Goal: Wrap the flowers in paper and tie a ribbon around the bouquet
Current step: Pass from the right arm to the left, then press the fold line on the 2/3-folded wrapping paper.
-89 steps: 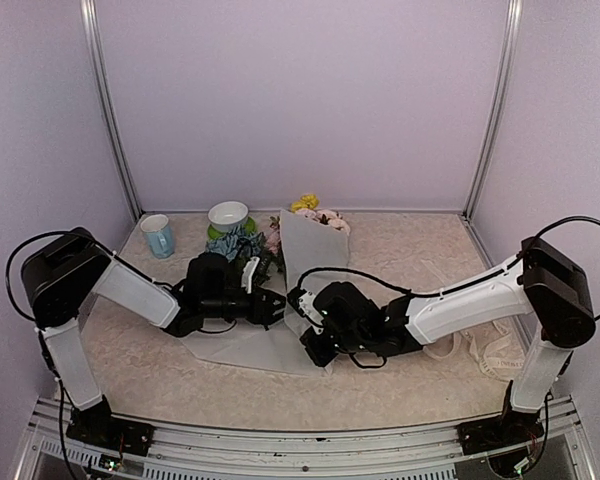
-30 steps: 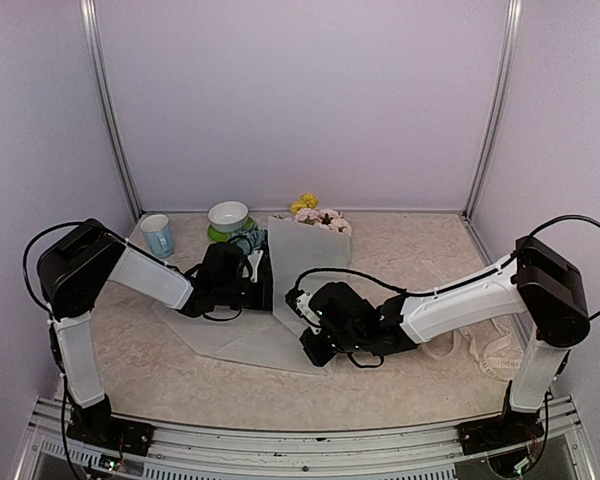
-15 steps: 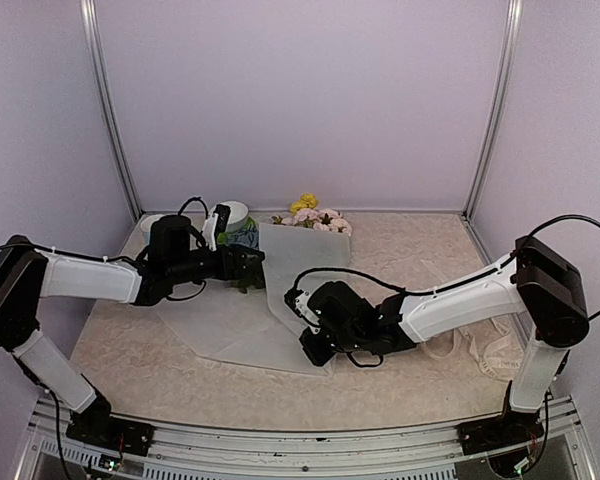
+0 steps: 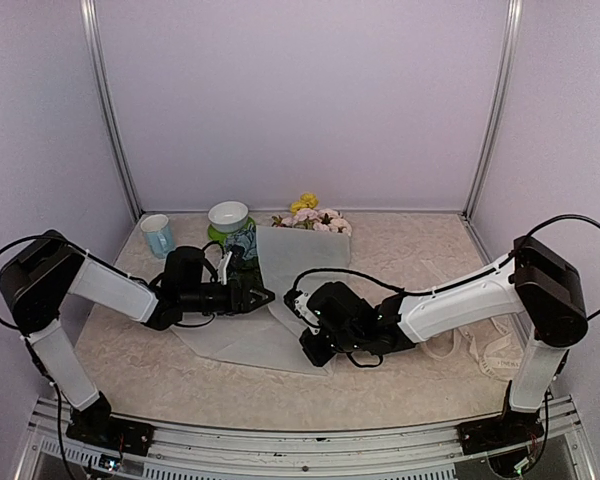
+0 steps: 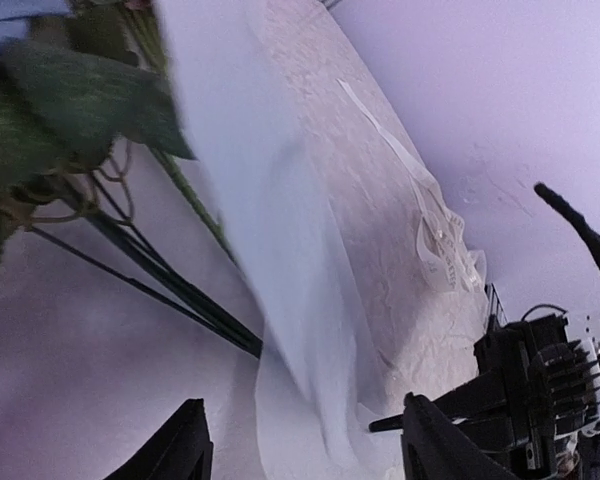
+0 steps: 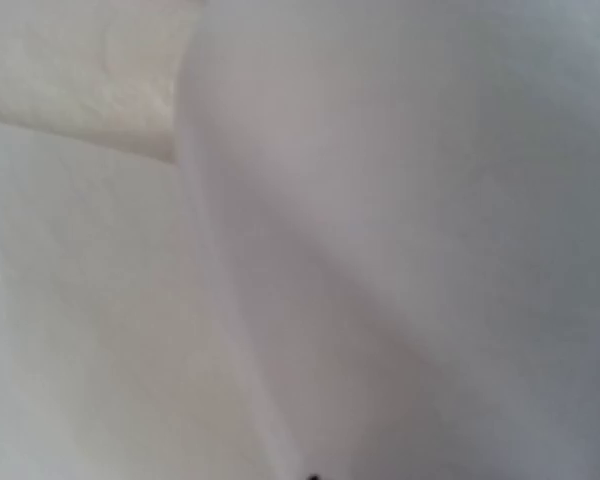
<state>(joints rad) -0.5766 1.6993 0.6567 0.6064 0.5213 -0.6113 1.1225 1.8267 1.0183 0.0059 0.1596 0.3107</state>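
left pincer (image 5: 305,455) jaws spread over thin translucent white paper sheet (image 5: 250,230), one fold raised. green-leaved dark flower stems (image 5: 150,270) lie on it. narrow cream-white ribbon strip (image 5: 430,225) on beige marbled worktop (image 5: 330,140) beyond.

Soft even light, wrist cams blurry

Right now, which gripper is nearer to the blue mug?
Left. The left gripper is open over the paper, a little right of the blue mug; the right gripper lies farther right, at the paper's near right corner.
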